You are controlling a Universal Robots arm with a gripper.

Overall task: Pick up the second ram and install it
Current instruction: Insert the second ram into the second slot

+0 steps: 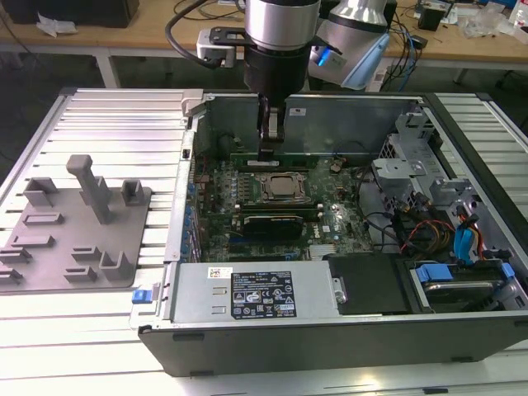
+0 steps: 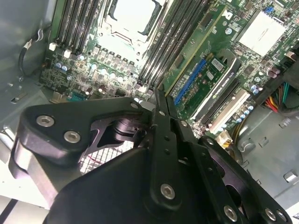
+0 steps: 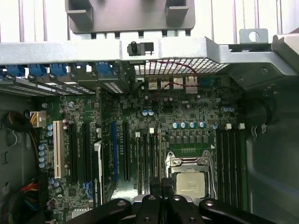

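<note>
Both wrist views: jaws almost touching, grip unclear; exterior view: second ram beneath them.

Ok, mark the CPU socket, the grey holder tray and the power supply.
CPU socket [image 1: 280, 187]: exterior view, processor lid.
Grey holder tray [image 1: 58, 268]: exterior view, bare base.
Power supply [image 1: 318, 293]: exterior view, metal top.

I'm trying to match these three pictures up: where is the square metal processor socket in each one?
Exterior view: the processor socket is in the middle of the picture, just below the gripper.
Second wrist view: the processor socket lies beyond the gripper.
First wrist view: the processor socket is close beside the gripper.
Shared landmark: the black memory slots flanking the socket.
</note>
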